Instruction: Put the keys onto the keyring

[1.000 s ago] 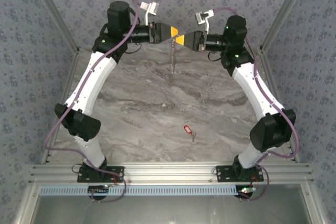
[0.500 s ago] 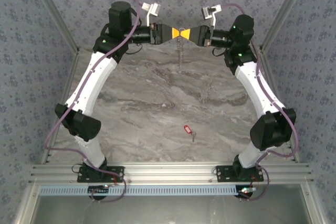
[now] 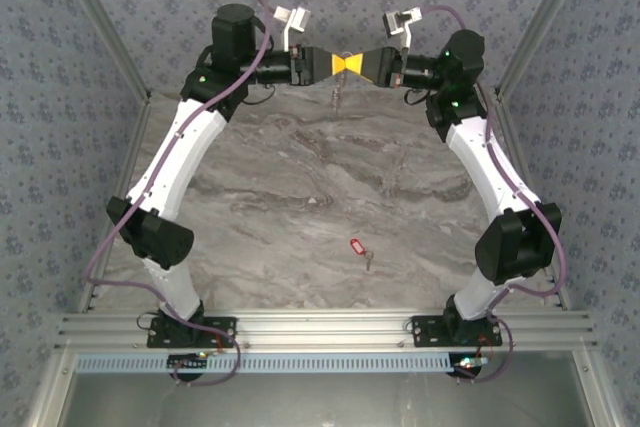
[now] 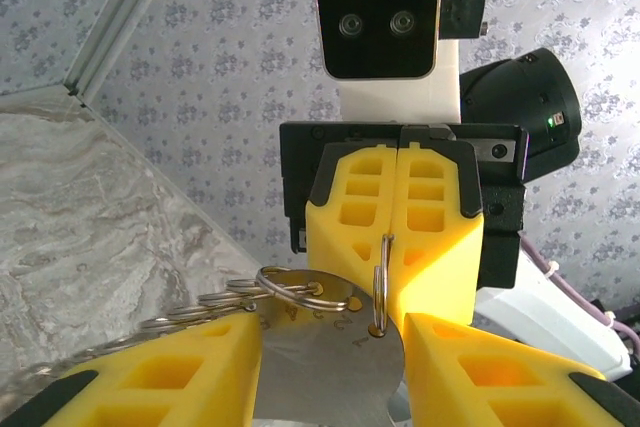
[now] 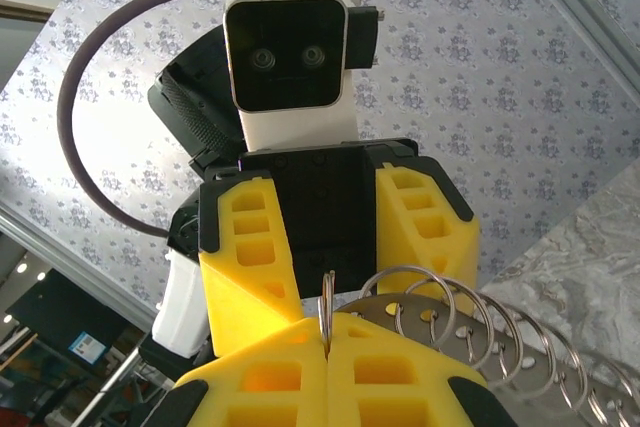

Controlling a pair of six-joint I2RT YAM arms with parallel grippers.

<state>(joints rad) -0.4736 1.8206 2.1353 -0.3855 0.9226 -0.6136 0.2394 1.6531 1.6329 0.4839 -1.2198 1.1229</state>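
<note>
The key (image 3: 354, 245), with its red plastic head, lies on the marble table near the front, far from both grippers. At the back, high above the table, my two grippers meet tip to tip. My left gripper (image 3: 335, 64) (image 4: 330, 382) is open around a round numbered metal plate (image 4: 325, 362). Several split rings (image 4: 295, 292) hang from holes in the plate. My right gripper (image 3: 357, 64) (image 5: 325, 337) is shut on one thin metal keyring (image 5: 326, 297) (image 4: 380, 277) that is threaded through the plate's end hole. The row of rings (image 5: 470, 327) hangs down below the grippers.
The marble table (image 3: 300, 187) is walled by patterned panels on three sides. An aluminium rail (image 3: 320, 332) with the arm bases runs along the front edge. The right arm's elbow (image 3: 515, 247) hangs over the table's right side.
The right gripper rose to the left gripper's height, still shut on a ring. The row of rings still hangs below.
</note>
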